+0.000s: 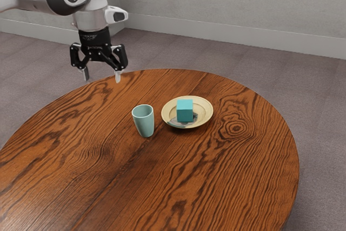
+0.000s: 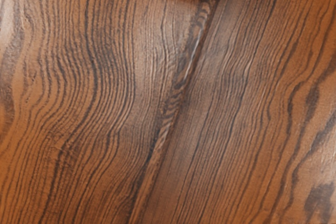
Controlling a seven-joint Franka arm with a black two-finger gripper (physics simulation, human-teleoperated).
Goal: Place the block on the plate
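The round wooden tabletop [image 1: 227, 187] spreads beneath everything, and the black end effector [image 1: 101, 75] hangs raised and well apart from the dishes, its fingers wide with nothing between them. The pale yellow plate [image 1: 207, 113] has the upright, light-green cup [image 1: 144, 121] just beside it — and the teal block [image 1: 185, 112] rests on the plate.

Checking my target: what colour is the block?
Turquoise; the block shows best in the exterior view.
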